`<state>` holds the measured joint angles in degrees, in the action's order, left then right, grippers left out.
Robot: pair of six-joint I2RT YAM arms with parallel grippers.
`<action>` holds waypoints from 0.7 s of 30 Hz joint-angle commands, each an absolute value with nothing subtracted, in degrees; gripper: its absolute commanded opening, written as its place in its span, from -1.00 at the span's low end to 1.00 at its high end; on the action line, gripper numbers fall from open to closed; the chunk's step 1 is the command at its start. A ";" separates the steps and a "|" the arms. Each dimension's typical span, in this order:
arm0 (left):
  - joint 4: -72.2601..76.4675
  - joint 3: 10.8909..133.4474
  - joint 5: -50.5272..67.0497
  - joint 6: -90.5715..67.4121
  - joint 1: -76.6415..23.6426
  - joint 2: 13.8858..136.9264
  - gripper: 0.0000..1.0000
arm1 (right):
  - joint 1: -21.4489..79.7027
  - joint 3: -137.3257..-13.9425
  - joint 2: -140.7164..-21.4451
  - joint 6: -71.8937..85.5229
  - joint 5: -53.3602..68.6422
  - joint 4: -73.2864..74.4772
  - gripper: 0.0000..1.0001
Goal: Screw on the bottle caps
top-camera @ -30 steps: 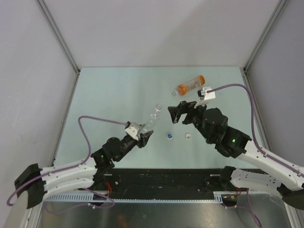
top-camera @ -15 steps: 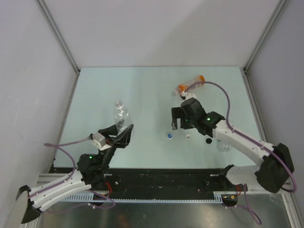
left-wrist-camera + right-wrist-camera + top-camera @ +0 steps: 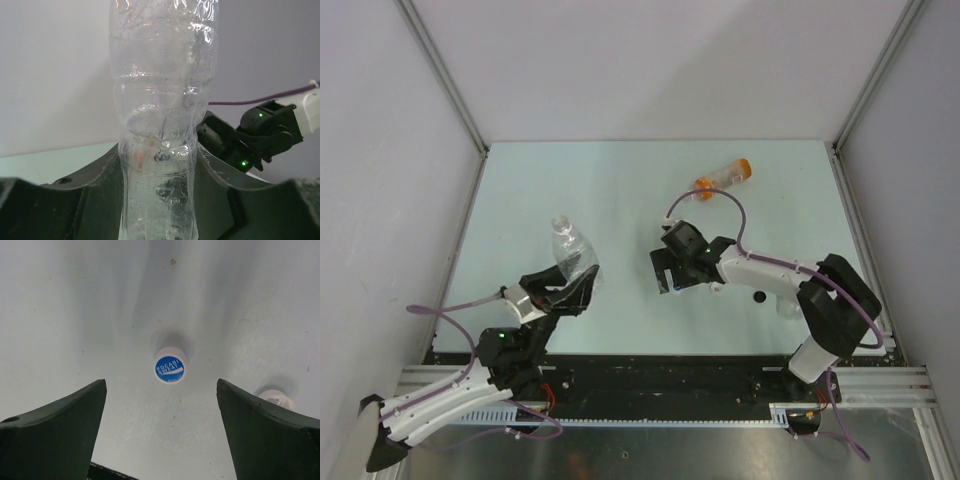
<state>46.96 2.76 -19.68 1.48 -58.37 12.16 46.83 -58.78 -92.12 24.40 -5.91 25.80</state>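
Tabletop [image 3: 570, 180] pale green, walls [image 3: 650, 70] grey; left pincer [image 3: 570, 288] clamped on clear bottle [image 3: 570, 250], right pincer [image 3: 668, 272] apart above cap [image 3: 169, 368].

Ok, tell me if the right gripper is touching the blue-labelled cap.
Apart. The right wrist view shows the blue-labelled cap on the table between the open fingers of the right gripper, bare table between it and each finger.

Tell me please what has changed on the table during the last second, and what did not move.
The clear bottle went left together with the left gripper, which now grips it between its fingers. The right gripper, open, moved left and nearer, and now hangs over the blue-topped white cap. The orange bottle and the black cap stayed in place.
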 commanded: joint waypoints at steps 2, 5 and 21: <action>47.91 -5.21 -16.52 1.30 -58.19 14.14 -0.45 | 49.36 -63.47 -96.82 25.22 -12.69 24.82 0.90; 47.86 -5.60 -15.94 1.01 -58.23 13.59 -0.45 | 50.03 -65.14 -99.71 25.43 -14.50 26.07 0.81; 46.89 -5.45 -15.92 0.51 -58.23 13.15 -0.50 | 50.70 -67.15 -103.43 29.19 -15.88 30.80 0.40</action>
<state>45.89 2.74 -17.10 1.13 -58.37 12.64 50.54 -65.01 -102.91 27.40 -14.61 29.76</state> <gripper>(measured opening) 0.523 0.729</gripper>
